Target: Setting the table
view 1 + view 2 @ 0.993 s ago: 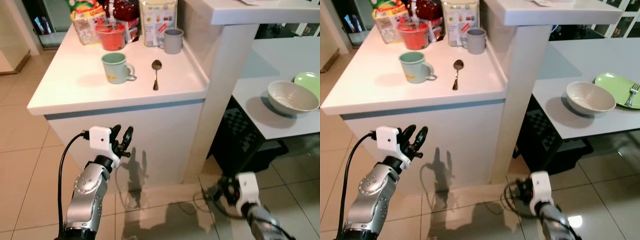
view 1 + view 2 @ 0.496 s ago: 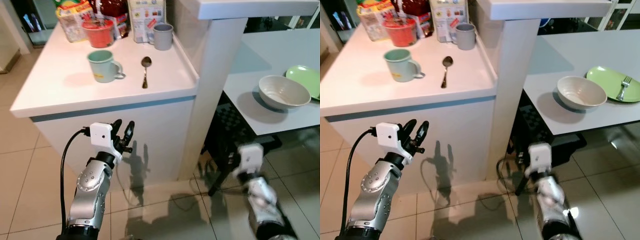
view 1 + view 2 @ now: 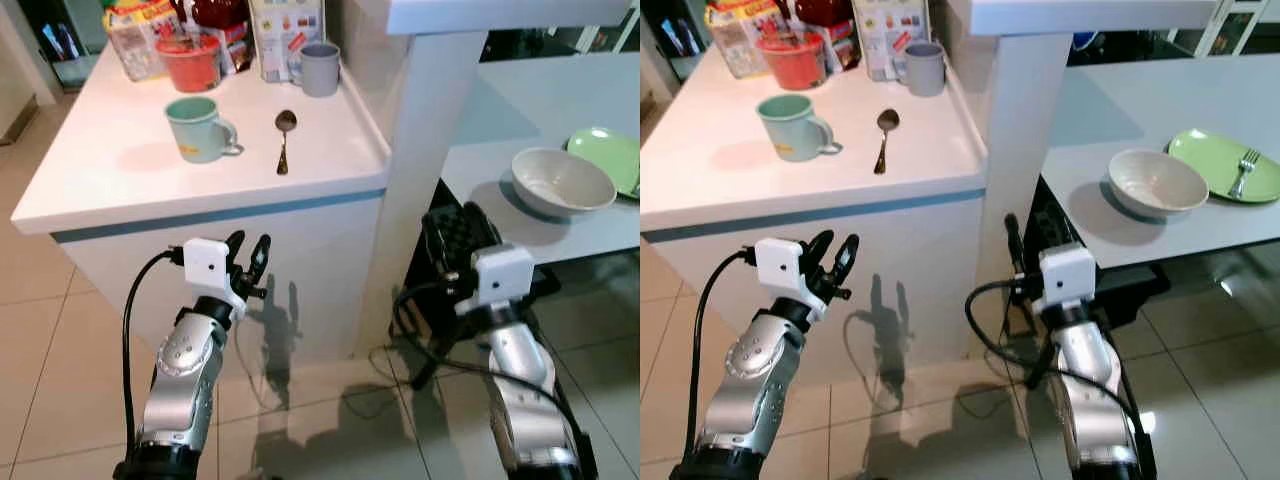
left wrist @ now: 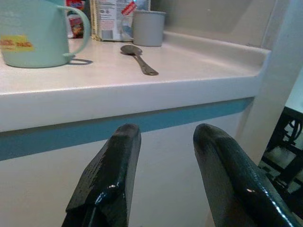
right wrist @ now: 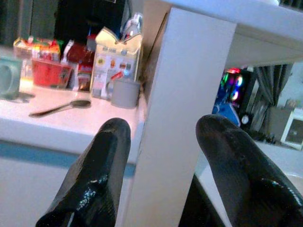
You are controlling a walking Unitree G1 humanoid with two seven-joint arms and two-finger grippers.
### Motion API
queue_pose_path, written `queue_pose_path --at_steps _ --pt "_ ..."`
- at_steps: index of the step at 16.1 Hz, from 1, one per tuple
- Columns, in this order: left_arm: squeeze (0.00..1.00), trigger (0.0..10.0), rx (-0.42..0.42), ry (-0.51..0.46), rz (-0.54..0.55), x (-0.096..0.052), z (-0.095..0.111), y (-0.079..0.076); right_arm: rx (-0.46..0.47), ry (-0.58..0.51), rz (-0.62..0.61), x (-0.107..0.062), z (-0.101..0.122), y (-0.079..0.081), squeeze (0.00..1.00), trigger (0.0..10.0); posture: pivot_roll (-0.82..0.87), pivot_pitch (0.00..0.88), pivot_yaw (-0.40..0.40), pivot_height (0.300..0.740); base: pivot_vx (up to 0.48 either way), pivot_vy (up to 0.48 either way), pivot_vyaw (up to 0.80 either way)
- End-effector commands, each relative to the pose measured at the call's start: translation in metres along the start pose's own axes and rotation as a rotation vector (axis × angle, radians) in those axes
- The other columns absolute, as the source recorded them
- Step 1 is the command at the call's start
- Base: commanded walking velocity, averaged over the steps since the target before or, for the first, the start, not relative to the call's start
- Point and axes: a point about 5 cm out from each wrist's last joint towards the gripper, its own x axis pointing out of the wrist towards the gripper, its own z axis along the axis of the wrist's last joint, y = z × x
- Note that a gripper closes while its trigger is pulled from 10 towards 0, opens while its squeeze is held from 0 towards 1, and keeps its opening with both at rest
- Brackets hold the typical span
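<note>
A metal spoon [image 3: 282, 140] lies on the white counter [image 3: 120, 185], right of a mint green mug [image 3: 200, 128]. A grey cup [image 3: 320, 68] and a red bowl [image 3: 192, 62] stand further back. On the grey dining table [image 3: 600, 235] to the right sit a beige bowl [image 3: 560, 182] and a green plate [image 3: 1225, 160] with a fork [image 3: 1242, 172] on it. My left gripper [image 3: 248, 262] is open and empty, held below the counter's front edge. My right gripper [image 3: 460, 235] is open and empty, beside the white pillar [image 3: 425, 130], just above the table top's height.
Food boxes and packets [image 3: 285, 35] crowd the back of the counter. A black crate [image 3: 440, 230] sits on the floor under the table. Cables trail from both wrists over the tiled floor [image 3: 60, 340].
My right arm has risen from near the floor to just above the table top's height, fingers pointing up at the pillar. The left arm has barely moved; the camera shifted slightly.
</note>
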Motion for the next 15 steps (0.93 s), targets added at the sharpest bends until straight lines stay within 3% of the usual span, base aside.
queue_pose_path --at_steps 1,8,12,15 --pt "0.0 10.0 0.004 -0.011 0.0 0.002 0.003 -0.001 -0.003 0.033 0.001 -0.002 -0.002 0.001 0.0 10.0 0.02 0.0 0.03 0.74 0.0 0.0 0.0" --pt "0.0 10.0 0.034 -0.008 -0.01 0.005 0.005 0.001 0.011 0.19 0.004 -0.016 -0.036 -0.002 0.0 10.0 0.02 0.0 0.037 0.74 0.369 0.034 0.0" --pt "0.0 10.0 0.049 -0.008 -0.012 0.005 0.006 0.001 0.011 0.224 0.014 -0.022 -0.049 -0.004 0.0 10.0 0.03 0.0 0.037 0.74 0.445 0.0 0.0" --pt "0.0 10.0 0.088 -0.016 0.006 0.005 0.006 0.002 0.01 0.228 0.017 -0.025 -0.054 -0.003 0.0 10.0 0.03 0.0 0.038 0.74 0.097 0.12 0.0"
